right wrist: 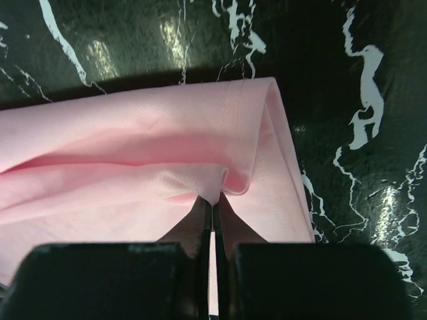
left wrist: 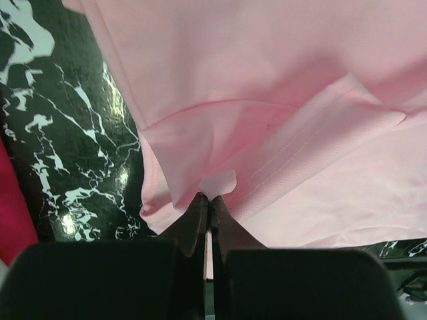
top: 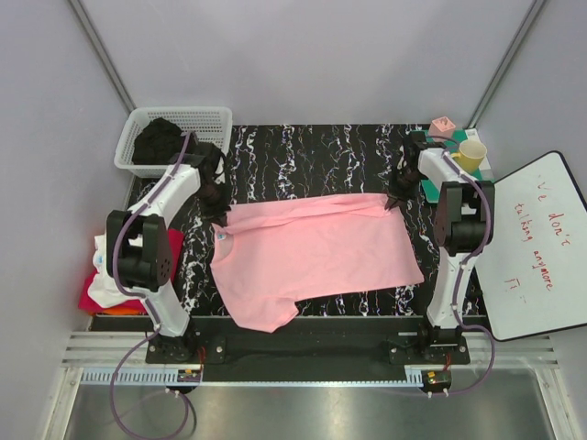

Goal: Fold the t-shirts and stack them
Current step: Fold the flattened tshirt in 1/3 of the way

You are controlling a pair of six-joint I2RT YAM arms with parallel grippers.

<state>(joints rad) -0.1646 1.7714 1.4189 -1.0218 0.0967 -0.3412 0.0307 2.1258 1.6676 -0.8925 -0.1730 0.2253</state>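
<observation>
So, the black marble-look tabletop [top: 312,147] fills most of the overhead view. The light pink t-shirt [top: 316,252] is spread mostly flat across the middle of it, one sleeve pointing toward the near edge. Off to the right there's a whiteboard [top: 537,247] with red handwriting. The white lattice basket [top: 179,117] sits at the far left corner with black clothes [top: 160,139] in it. Beside the left arm is a small pile of shirts [top: 103,284]: white on top, magenta-red under it, a bit of orange lowest. The left gripper [left wrist: 208,200] is pinched tight on the pink shirt's far left edge, near the collar label. The right gripper [right wrist: 213,200] is clamped on a fold at its far right corner. A yellow cup [top: 470,154] stands far right.
</observation>
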